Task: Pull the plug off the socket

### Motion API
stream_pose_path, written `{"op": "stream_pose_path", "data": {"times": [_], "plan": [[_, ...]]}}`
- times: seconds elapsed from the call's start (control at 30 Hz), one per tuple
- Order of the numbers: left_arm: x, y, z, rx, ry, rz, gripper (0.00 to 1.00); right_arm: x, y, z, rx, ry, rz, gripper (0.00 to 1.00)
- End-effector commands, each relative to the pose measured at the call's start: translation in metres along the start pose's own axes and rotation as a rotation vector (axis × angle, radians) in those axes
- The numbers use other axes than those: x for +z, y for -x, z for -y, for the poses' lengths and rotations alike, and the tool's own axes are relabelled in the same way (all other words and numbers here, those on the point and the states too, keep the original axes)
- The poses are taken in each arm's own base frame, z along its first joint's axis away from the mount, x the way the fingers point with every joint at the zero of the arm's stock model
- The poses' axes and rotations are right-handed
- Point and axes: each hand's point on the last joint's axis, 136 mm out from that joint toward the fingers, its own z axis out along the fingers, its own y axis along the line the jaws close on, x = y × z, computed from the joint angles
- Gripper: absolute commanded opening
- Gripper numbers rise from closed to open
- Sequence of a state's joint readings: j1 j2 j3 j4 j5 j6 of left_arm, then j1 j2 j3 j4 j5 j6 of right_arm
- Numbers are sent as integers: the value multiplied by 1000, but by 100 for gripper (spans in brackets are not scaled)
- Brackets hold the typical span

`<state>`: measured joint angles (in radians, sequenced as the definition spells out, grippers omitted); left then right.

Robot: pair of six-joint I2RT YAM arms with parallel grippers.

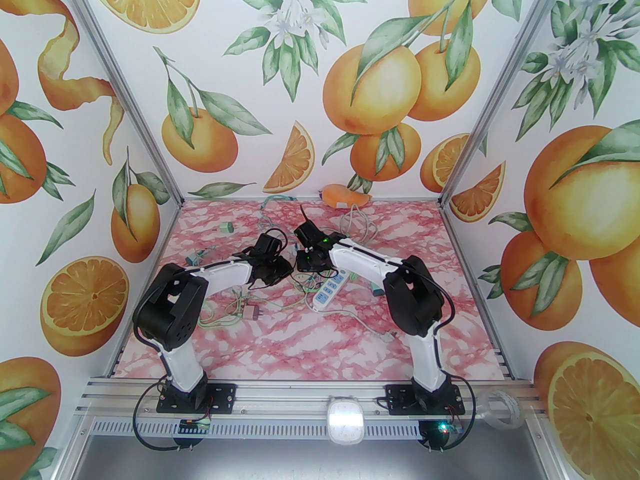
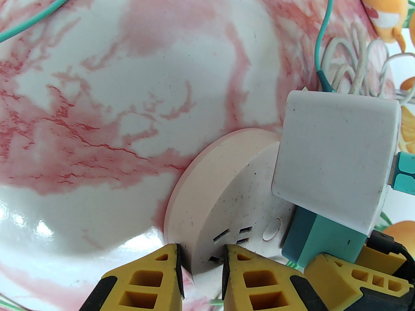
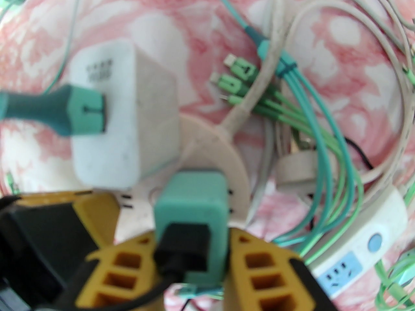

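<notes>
The teal plug (image 3: 191, 190) sits in the round socket (image 2: 220, 180) in the middle of the bench (image 1: 280, 348). My right jaws are clamped on the plug's sides, and my left jaws pinch the socket's rim. That thin rim hold worries me: if it slips, I judge the socket lifts with the plug. A skewed pull could bind the pins or knock the white charger (image 2: 334, 154) just beside it. I count two plugs in one round socket, plus one power strip (image 3: 356, 248) among tangled cords (image 3: 275, 18).
</notes>
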<state>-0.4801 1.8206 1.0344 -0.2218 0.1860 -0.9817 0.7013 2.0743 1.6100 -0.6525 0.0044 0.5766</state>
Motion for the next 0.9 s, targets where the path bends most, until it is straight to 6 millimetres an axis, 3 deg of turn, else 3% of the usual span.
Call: {"op": "stream_pose_path", "data": {"times": [0.0, 0.23, 0.4, 0.57, 0.87], "plan": [[26, -72, -53, -11, 176, -246, 24, -9, 2, -61, -54, 142, 23, 30], [28, -72, -53, -7, 186, -256, 24, -2, -19, -80, -235, 20, -3, 31], [28, -72, -54, -5, 190, -260, 24, -1, -24, -87, -272, 8, -8, 31], [28, -72, -53, -3, 191, -259, 24, -5, -18, -85, -232, 41, -5, 30], [27, -72, -53, -3, 190, -258, 24, -17, 11, -60, -15, 182, 15, 30]]}}
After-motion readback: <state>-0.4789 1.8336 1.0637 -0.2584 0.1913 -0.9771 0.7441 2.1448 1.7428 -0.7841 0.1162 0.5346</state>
